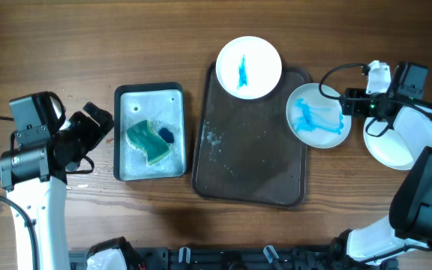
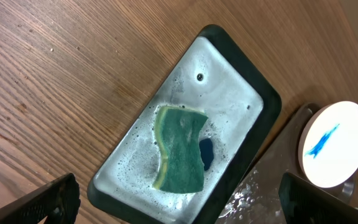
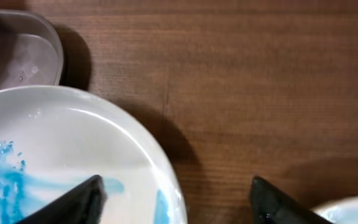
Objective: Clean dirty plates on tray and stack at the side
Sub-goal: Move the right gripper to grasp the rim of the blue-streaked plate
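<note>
From overhead, one smeared plate is seen at the far edge of the tray, a second plate at its right edge, and a third plate further right. The right gripper is spread, grasping nothing; its wrist view shows one finger over the second plate. The left gripper is held released, left of the sponge; foam is resolved only in the left wrist view.
</note>
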Robot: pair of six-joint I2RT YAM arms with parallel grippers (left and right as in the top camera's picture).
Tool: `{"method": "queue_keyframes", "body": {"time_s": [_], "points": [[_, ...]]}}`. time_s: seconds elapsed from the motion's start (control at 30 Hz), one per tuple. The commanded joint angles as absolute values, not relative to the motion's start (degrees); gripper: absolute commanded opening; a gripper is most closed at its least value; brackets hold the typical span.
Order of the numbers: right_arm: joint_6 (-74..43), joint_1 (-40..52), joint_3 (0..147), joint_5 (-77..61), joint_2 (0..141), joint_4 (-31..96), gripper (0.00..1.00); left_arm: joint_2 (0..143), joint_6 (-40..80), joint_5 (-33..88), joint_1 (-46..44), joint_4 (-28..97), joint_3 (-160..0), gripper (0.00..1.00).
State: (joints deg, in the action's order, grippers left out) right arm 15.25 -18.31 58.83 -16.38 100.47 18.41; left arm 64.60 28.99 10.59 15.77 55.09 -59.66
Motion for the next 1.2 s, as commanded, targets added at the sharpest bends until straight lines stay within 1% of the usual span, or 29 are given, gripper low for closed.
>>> {"method": "queue_keyframes", "body": {"time_s": [0.0,0.1,0.17,0.3,0.37,0.47,0.5,0.53,0.57,0.73,0.87,1.03,1.17], "points": [[18.26,-18.17,58.37,-16.08,102.69,17.34,0.78,64.07,28.71,10.85,16.14,54.98,-60.45,1.0],[19.49,-18.11,58.37,-17.19,103.72,17.37,0.68,64.07,28.71,10.85,16.14,54.98,-60.45,1.0],[19.38,-17.85,58.37,-18.24,105.12,17.61,0.64,64.07,28.71,10.85,16.14,54.98,-60.45,1.0],[19.27,-17.8,58.37,-18.31,107.35,18.61,0.47,64.07,28.71,10.85,16.16,54.98,-60.45,1.0],[18.85,-17.8,58.37,-19.31,107.68,19.0,0.43,64.07,28.71,10.85,16.16,54.98,-60.45,1.0],[16.14,-17.78,58.37,-20.84,107.7,19.4,0.42,64.07,28.71,10.85,16.16,54.98,-60.45,1.0],[15.18,-17.78,58.37,-20.78,107.7,19.59,0.36,64.07,28.71,10.85,16.16,54.98,-60.45,1.0],[14.04,-17.8,58.37,-20.56,107.7,19.75,0.27,64.07,28.71,10.85,16.14,54.98,-60.45,1.0],[10.72,-17.8,58.37,-19.94,107.7,19.84,0.04,64.07,28.71,10.85,16.16,54.98,-60.45,1.0],[3.57,-17.8,58.39,-18.04,107.53,21.52,0.04,64.07,28.71,10.85,16.14,54.98,-60.45,1.0],[2.59,-17.8,58.39,-18.04,105.86,24.47,0.04,64.07,28.71,10.85,16.14,54.98,-60.45,1.0],[-1.52,-17.61,58.39,-18.33,100.47,29.04,0.04,64.07,28.71,10.85,16.16,54.98,-60.45,1.0],[-4.27,-15.18,58.39,-19.79,94.04,33.65,0.04,64.07,28.71,10.85,16.14,54.98,-60.45,1.0]]}}
